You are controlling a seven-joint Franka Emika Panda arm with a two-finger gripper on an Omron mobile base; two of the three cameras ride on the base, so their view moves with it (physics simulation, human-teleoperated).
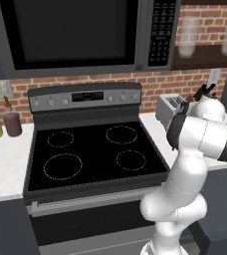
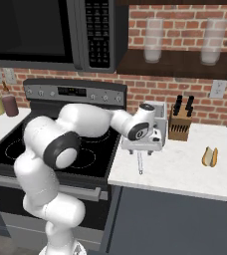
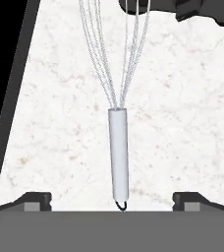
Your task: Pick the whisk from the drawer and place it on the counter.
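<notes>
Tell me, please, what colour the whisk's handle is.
Pale silvery grey, clearest in the hand view: the whisk lies on the counter.

Before me: a red brick wall with white outlets, a dark microwave mounted above a black glass stovetop with a grey control panel. To one side I count two jars, one yellow and one maroon; to the other, a silver toaster, a wooden knife block and a hot dog. A dark wooden shelf carries frosted glasses; dark grey cabinets stand below.
</notes>
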